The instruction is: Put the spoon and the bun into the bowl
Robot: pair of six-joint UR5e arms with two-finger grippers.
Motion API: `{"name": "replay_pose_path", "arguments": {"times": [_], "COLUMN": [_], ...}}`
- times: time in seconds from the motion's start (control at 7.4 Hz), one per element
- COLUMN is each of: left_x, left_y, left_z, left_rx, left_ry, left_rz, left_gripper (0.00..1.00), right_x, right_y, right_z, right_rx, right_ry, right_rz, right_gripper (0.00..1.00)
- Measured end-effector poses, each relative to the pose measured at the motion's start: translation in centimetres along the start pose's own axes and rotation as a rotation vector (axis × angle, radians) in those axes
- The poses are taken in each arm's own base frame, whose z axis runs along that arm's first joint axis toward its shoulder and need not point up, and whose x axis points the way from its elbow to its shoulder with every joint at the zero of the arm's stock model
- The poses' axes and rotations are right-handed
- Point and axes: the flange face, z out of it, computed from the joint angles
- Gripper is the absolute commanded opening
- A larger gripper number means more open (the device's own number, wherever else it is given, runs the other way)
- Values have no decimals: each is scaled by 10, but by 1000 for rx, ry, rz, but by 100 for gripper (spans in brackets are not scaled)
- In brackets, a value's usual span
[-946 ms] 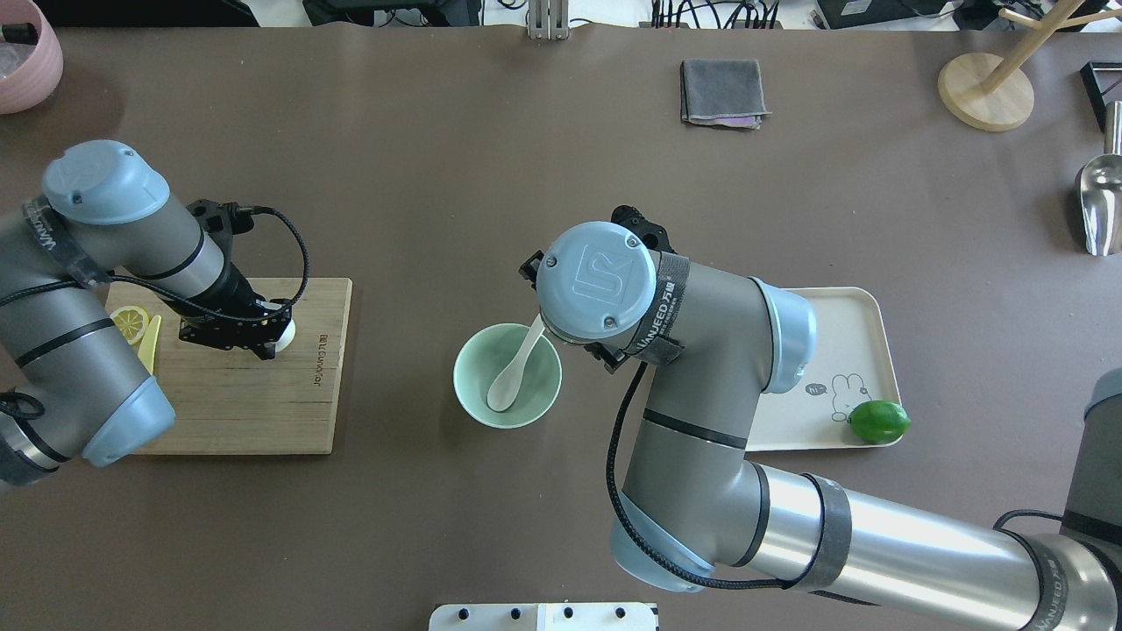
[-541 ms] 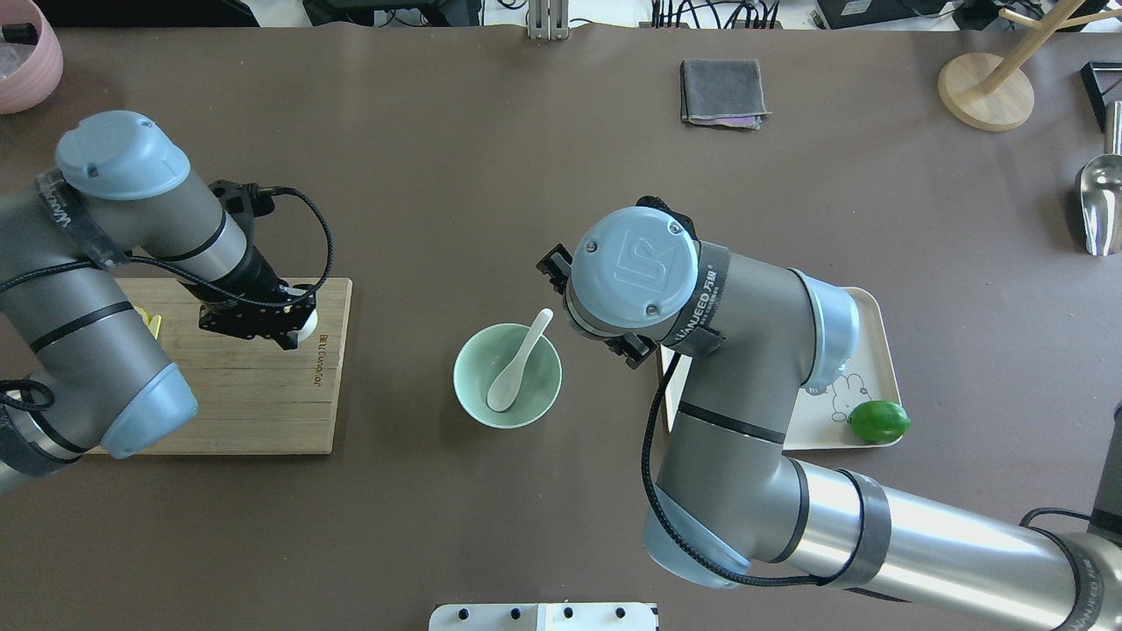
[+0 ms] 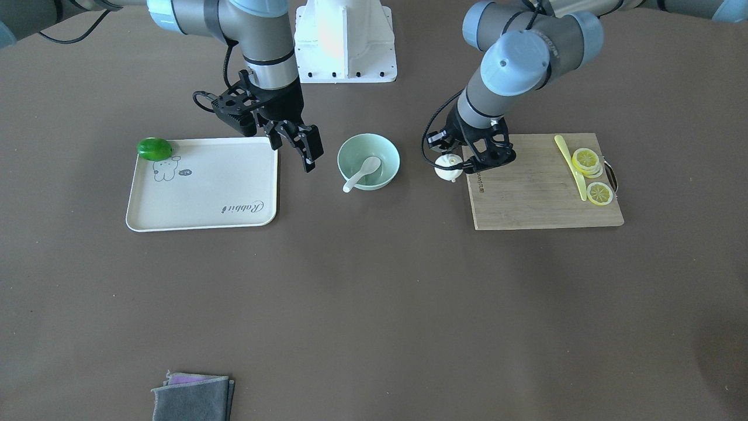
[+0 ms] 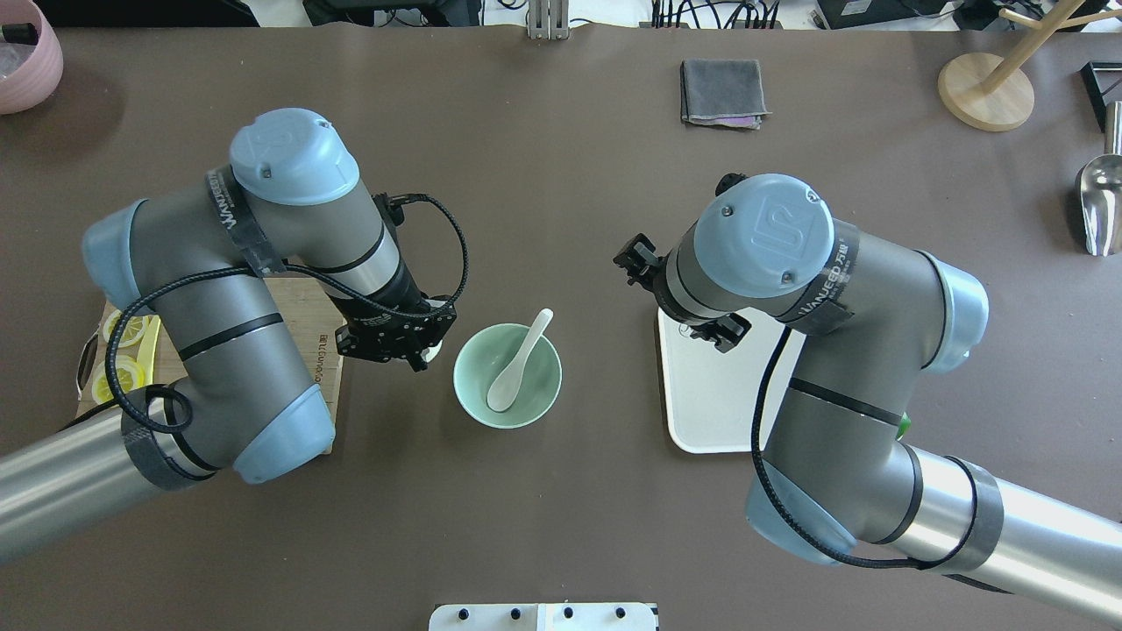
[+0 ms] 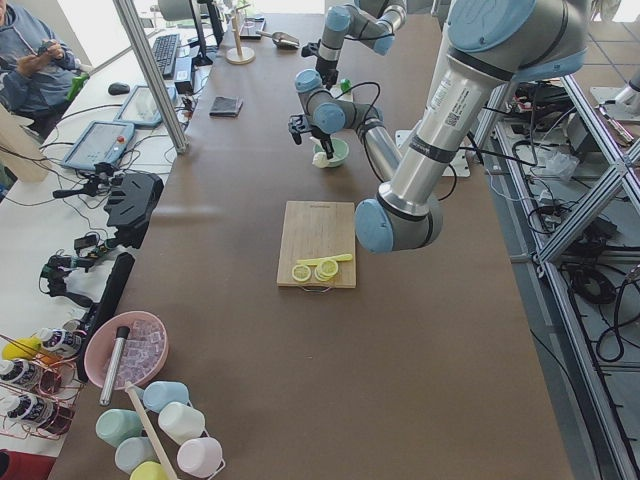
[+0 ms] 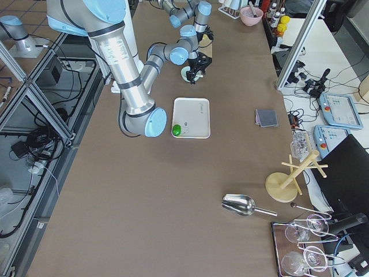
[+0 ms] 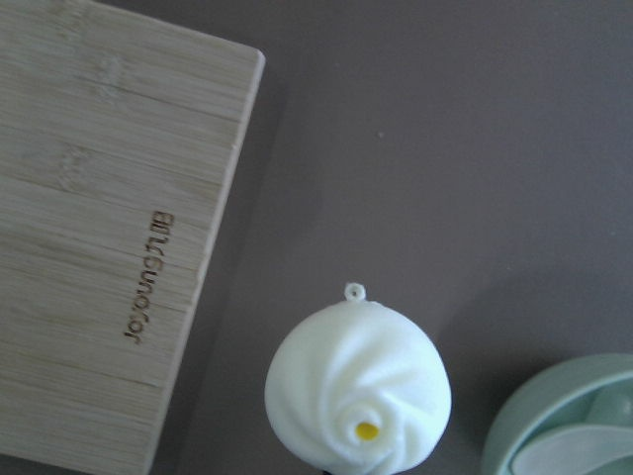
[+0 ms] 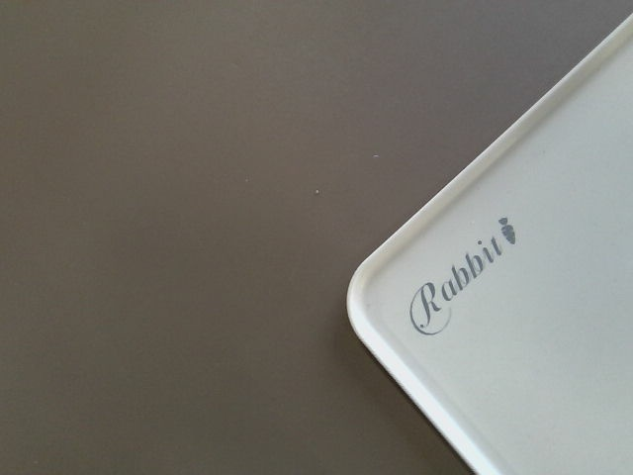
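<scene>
The mint-green bowl [image 3: 389,156] [image 4: 539,401] stands mid-table with the white spoon [image 3: 363,171] [image 4: 517,364] lying in it, handle over the rim. My left gripper [image 3: 453,166] [image 4: 419,350] is shut on the white pleated bun [image 3: 445,164] [image 7: 358,396] and holds it above the table between the cutting board and the bowl [image 7: 554,421]. In the overhead view only a sliver of the bun [image 4: 435,354] shows. My right gripper [image 3: 297,152] is open and empty, over the corner of the tray nearest the bowl. Its fingers do not show in the right wrist view.
The bamboo cutting board [image 3: 526,199] [image 7: 89,218] holds lemon slices [image 3: 587,161] and a thin yellow utensil [image 3: 570,158]. The cream tray [image 3: 204,193] [image 8: 534,327] has a green lime [image 3: 154,148] at its corner. A grey cloth [image 4: 722,90], wooden stand [image 4: 983,90] and metal scoop [image 4: 1097,202] lie at the far side.
My left arm has carried the bun off the cutting board, right, up to the bowl. My right arm has drawn away from the bowl to over the tray. The spoon stays in the bowl.
</scene>
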Motion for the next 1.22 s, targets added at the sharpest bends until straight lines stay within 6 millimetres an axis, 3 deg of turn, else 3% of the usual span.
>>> {"name": "replay_pose_path", "arguments": {"times": [0.14, 0.41, 0.54, 0.81, 1.08, 1.22], "left_x": [18, 35, 39, 41, 21, -8], "left_y": [20, 49, 56, 57, 29, 5], "left_z": [7, 24, 30, 34, 21, 10], "left_rx": [-7, 1, -1, 0, 31, 56], "left_ry": [4, -3, -8, -12, -12, -20], "left_rz": [-17, -9, -2, 4, -4, 28], "left_gripper": [0, 91, 98, 98, 98, 98], "right_x": [10, 21, 24, 27, 40, 55], "right_y": [-11, -27, -30, -37, -67, -92], "right_z": [1, 3, 5, 5, 3, 4], "right_rx": [4, 17, 17, 13, -26, -50], "right_ry": [11, 27, 34, 41, 67, 92], "right_rz": [-37, -84, -91, -91, -125, -176], "right_gripper": [100, 100, 100, 100, 100, 100]}}
